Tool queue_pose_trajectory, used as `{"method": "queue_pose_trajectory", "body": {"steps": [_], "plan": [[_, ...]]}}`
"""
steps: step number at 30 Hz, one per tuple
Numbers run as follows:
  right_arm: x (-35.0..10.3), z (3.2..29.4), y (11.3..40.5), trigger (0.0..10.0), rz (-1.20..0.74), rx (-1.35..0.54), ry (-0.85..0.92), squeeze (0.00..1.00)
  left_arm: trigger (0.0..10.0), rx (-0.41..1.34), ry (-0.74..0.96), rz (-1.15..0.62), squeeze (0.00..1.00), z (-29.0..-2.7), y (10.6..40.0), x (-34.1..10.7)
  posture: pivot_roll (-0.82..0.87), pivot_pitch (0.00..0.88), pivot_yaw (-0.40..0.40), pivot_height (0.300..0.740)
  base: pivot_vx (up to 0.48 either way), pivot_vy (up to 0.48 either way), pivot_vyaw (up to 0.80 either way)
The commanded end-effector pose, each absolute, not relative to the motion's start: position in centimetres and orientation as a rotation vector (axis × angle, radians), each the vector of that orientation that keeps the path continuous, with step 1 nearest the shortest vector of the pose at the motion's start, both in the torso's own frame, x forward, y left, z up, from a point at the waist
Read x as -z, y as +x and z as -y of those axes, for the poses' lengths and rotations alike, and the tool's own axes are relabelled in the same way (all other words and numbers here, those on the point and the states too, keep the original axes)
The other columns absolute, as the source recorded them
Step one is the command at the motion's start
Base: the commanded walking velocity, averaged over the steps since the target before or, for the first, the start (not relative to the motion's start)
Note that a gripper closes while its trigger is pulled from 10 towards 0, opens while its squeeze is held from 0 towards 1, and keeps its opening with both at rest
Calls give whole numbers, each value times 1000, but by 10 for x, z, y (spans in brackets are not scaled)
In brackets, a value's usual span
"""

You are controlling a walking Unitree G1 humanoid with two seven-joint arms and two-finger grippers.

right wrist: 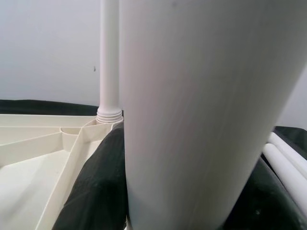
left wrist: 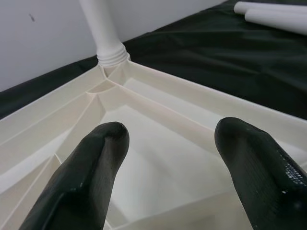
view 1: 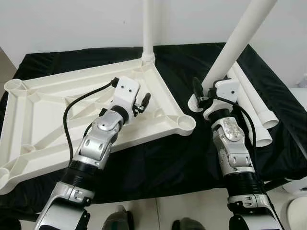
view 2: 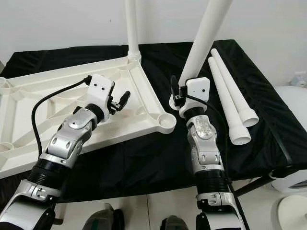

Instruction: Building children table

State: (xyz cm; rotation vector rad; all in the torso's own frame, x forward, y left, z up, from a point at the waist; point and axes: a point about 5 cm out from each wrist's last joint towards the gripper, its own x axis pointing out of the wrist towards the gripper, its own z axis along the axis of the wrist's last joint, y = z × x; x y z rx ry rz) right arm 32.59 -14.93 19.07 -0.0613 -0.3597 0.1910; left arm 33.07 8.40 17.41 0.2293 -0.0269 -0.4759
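Observation:
A white plastic tabletop [view 1: 48, 110] lies upside down on a black cloth. One white leg [view 1: 147, 28] stands upright in its far corner socket. My left gripper [view 1: 144, 101] hovers open over the tabletop's ribs near its right rim, with nothing between the fingers [left wrist: 96, 158]. My right gripper [view 1: 204, 93] is shut on a second white leg [view 1: 240, 33], which tilts up to the right. That leg's lower end is held above the cloth just right of the empty near-right corner socket [view 1: 184, 123]. In the right wrist view the held leg [right wrist: 192, 96] stands between the two black fingers.
Two more white legs [view 1: 256, 112] lie side by side on the cloth to the right of my right arm. A white wall stands close behind the table. A white rounded object [view 1: 297, 211] sits on the floor at the lower right.

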Motion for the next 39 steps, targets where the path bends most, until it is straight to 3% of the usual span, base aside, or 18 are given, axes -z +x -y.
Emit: {"method": "queue_pose_trajectory", "body": {"steps": [1,10,20,39], "plan": [[-193,145,328,10000,361,-213,-67,0,10000,475,251,29,0,-84,329,-172,14,51,19,740,0,0,0],[-192,141,332,10000,349,-243,-70,0,10000,729,390,43,0,-62,306,-161,42,64,4,740,0,0,0],[-193,145,332,10000,352,-230,-79,0,10000,943,452,40,0,-58,291,-153,26,61,16,740,0,0,0],[-196,151,332,10000,365,-205,-93,0,10000,1077,561,-90,0,-61,284,-122,13,56,28,740,0,0,0]]}}
